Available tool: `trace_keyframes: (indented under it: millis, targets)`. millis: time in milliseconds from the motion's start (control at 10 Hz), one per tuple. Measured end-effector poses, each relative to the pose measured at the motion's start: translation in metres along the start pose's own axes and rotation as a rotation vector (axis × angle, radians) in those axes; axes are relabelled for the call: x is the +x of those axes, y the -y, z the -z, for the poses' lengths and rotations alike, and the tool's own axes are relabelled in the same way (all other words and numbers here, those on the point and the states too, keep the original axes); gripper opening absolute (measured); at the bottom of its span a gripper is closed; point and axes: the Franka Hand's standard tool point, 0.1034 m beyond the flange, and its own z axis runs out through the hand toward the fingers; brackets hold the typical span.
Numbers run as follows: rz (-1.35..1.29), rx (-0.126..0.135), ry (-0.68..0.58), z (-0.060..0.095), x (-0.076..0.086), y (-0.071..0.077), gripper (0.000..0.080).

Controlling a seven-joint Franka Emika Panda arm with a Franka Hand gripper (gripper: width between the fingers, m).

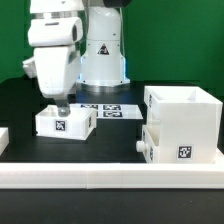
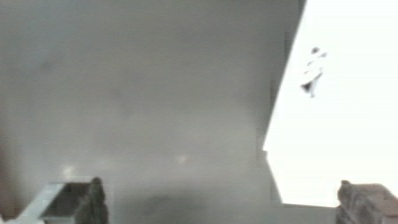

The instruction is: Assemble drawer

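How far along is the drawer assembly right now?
Done: the first tray looks seated low in the housing, with its knob facing out. In hand: nothing grasped. The gripper hangs just above the second tray on the exterior view's left, and the wrist view shows its fingers apart with nothing between them. Left: grasp the second tray and slide it into the housing.

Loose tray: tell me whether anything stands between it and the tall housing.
Nothing visible does. Only black table lies between the loose tray and the housing; the marker board lies flat, farther back than that line.
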Motion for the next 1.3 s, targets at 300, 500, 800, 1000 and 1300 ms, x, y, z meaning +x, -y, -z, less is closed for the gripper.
trace_keyframes:
  millis: [300,500,800,1000,1300]
  targets:
    - [-0.049,0.008,0.000,-0.003,-0.005,0.007,0.0649]
    - [-0.168,0.009,0.000,-0.003,-0.005,0.008,0.0649]
    - [-0.545,-0.043,-0.009,-0.012,-0.010,0.015,0.0649]
    - [-0.825,-0.048,-0.015,-0.021,0.001,0.029,0.0649]
    - [-1.011,-0.041,-0.024,-0.023,0.006,0.030,0.0649]
